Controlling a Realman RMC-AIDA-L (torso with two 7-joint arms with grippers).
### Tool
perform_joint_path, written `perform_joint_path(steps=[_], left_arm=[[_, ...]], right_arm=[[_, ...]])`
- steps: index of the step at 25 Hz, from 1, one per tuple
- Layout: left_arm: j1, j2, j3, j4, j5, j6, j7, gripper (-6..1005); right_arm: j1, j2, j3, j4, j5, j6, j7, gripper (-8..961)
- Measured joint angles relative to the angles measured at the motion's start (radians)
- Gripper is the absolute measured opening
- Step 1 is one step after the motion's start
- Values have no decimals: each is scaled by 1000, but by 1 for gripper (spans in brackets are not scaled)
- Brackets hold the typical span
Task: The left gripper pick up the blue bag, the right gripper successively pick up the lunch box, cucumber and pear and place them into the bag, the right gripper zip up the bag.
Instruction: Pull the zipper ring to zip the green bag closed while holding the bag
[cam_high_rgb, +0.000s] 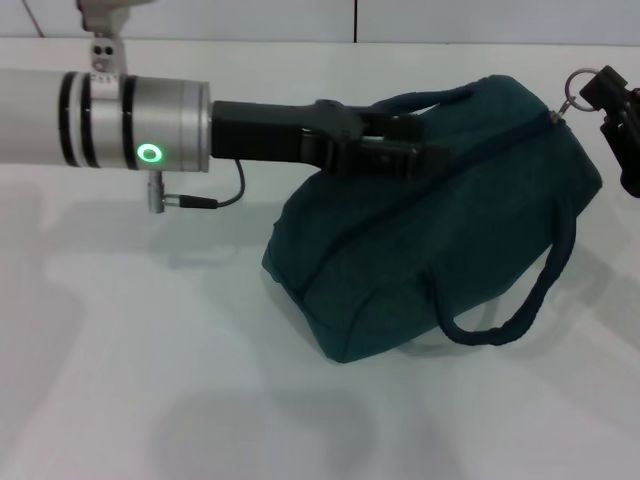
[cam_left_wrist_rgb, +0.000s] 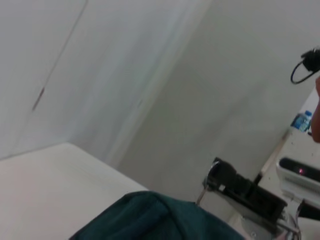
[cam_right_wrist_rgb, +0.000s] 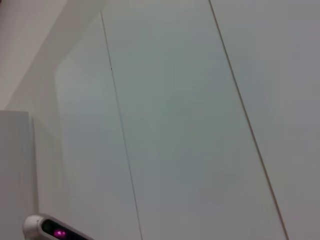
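Observation:
The blue bag (cam_high_rgb: 440, 260) lies on the white table (cam_high_rgb: 150, 380), its zipper line shut along the top and one rope handle (cam_high_rgb: 520, 300) hanging down its front. My left gripper (cam_high_rgb: 405, 150) reaches in from the left and is open at the bag's top by the far handle. At the bag's right end, my right gripper (cam_high_rgb: 592, 92) is shut on the metal ring pull (cam_high_rgb: 572, 98). The left wrist view shows the bag's top (cam_left_wrist_rgb: 150, 220) and the right gripper (cam_left_wrist_rgb: 217, 176) with the ring. Lunch box, cucumber and pear are out of view.
A pale panelled wall (cam_high_rgb: 400, 20) stands behind the table. The left wrist view shows a white device with a pink light (cam_left_wrist_rgb: 300, 172) and a blue bottle (cam_left_wrist_rgb: 301, 121) off to the side. The right wrist view shows only wall panels and another such device (cam_right_wrist_rgb: 50, 231).

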Motion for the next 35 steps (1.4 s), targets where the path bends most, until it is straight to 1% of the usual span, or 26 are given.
perform_joint_path(steps=[5, 11, 16, 22, 30, 35], left_arm=[[-5, -7, 0, 8, 29, -44, 23, 787], [7, -7, 0, 10, 21, -47, 69, 652], [19, -10, 0, 13, 20, -48, 128, 432], [28, -10, 0, 34, 32, -48, 186, 298], [48, -10, 0, 39, 33, -32, 245, 159], [74, -8, 0, 40, 22, 27, 371, 81]], right_arm=[[0, 1, -3, -1, 0, -1, 0, 20], [0, 2, -3, 0, 1, -2, 0, 21], [1, 2, -3, 1, 2, -4, 0, 22], [1, 2, -3, 1, 3, -10, 0, 23], [0, 2, -19, 1, 7, -26, 0, 24], [-7, 2, -13, 11, 9, -24, 0, 25]])
